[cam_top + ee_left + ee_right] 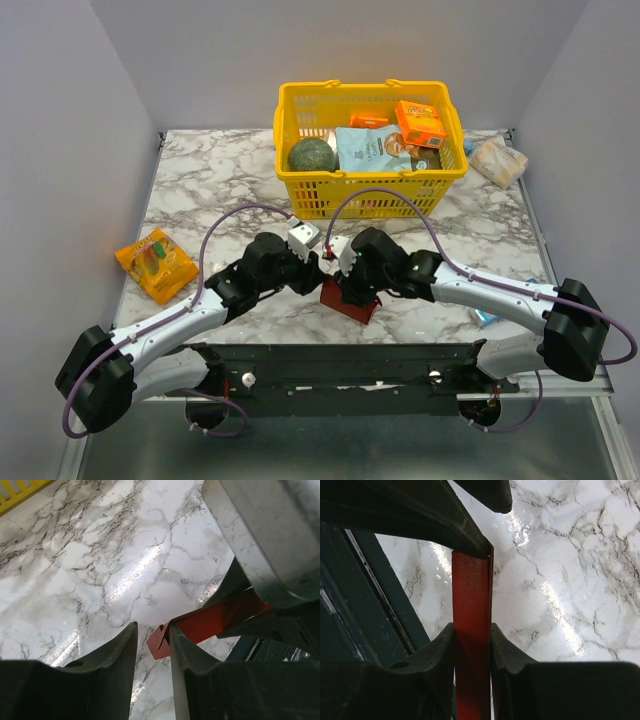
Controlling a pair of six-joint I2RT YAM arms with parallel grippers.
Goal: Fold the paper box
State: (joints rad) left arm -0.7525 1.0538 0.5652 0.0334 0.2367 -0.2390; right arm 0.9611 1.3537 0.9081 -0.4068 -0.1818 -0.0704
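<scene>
Where: the paper box (352, 303) is at 6 o'clock on the table (200, 190), near its front edge. It sits between both grippers and is partly hidden under them.
Long axis: from above, the visible red part slants from about 10 o'clock to 4 o'clock. In the right wrist view it runs straight from 6 to 12 o'clock as a narrow upright strip.
Pointing: in the left wrist view a flap corner points toward 8 o'clock, into the finger mouth.
Right gripper (472, 632): clamped on the paper box, one finger against each side.
Left gripper (153, 632): fingers slightly apart. The red corner touches one finger, and marble shows beside the other.
Writing: the red card is plain. Print on the orange carton (420, 122) and the blue-grey pouch (372, 150), both in the yellow basket (310, 195) at 12 o'clock, is too small to read.
Orange packet (155, 262): at 9 o'clock, lettering illegible.
</scene>
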